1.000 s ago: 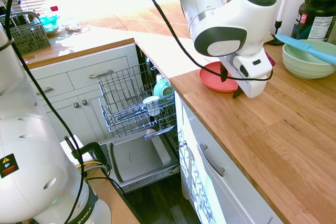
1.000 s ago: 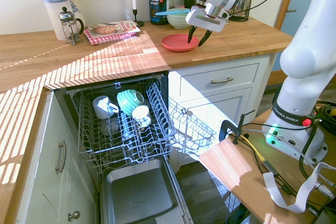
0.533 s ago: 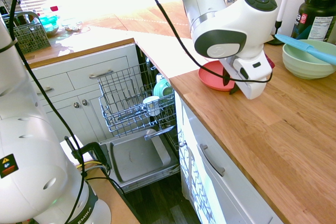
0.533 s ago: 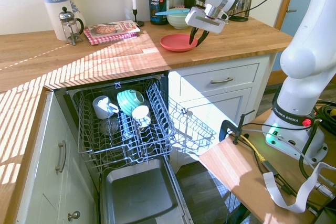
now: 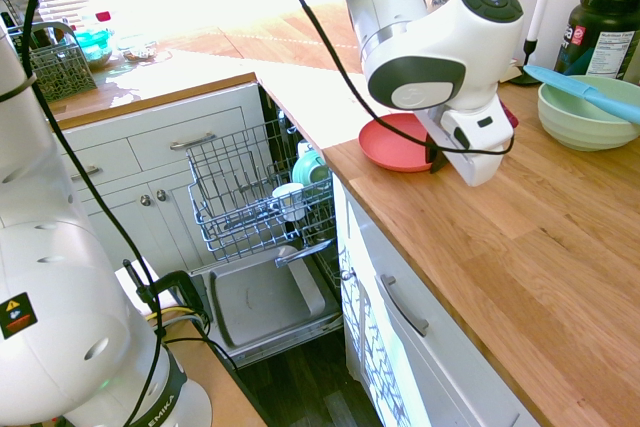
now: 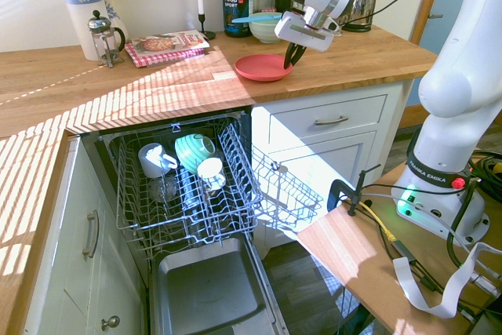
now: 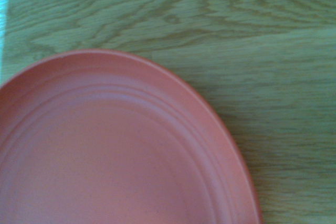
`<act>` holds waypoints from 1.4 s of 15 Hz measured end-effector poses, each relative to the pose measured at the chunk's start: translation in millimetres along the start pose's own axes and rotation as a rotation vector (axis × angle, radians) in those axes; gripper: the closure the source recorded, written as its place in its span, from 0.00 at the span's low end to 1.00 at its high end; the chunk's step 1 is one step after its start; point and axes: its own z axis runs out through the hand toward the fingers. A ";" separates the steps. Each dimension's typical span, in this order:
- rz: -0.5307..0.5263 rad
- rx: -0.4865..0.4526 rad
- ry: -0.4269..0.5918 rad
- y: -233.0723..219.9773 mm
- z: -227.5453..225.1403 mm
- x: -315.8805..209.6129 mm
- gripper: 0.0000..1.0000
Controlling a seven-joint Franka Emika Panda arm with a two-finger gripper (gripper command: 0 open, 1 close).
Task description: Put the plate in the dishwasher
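Observation:
The coral-pink plate (image 5: 392, 143) lies on the wooden counter (image 5: 520, 247) near its front edge, above the open dishwasher (image 5: 262, 299). My gripper (image 5: 437, 161) points down at the plate's right rim, fingers pinched together on it. From the other side the gripper (image 6: 292, 58) grips the near right rim of the plate (image 6: 261, 69). The dishwasher door (image 6: 208, 288) is folded down and the silver wire rack (image 6: 235, 194) is pulled out. In the wrist view the plate (image 7: 105, 150) fills the lower left, over wood grain.
A pale green bowl (image 5: 585, 112) with a blue utensil sits behind the gripper, beside a dark jar (image 5: 605, 32). Mugs and a teal cup (image 6: 194, 149) stand in the rack. A kettle (image 6: 361, 1), magazine (image 6: 169, 43) and French press (image 6: 103, 37) line the counter's back.
The fingers have closed on the plate's rim. The plate has shifted a little along the counter toward the dishwasher side, and the gripper went with it.

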 end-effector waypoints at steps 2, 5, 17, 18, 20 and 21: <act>-0.075 -0.043 0.046 -11.6 -10.7 -2.1 1.00; -0.246 -0.119 0.164 -58.9 -71.0 -14.3 1.00; -0.958 -0.384 0.677 -145.2 20.8 -481.8 1.00; -1.017 -0.405 0.734 -139.1 35.6 -512.7 1.00; -1.097 -0.485 0.800 -129.3 84.3 -542.2 1.00; -1.119 -0.521 0.802 -125.6 115.7 -549.1 1.00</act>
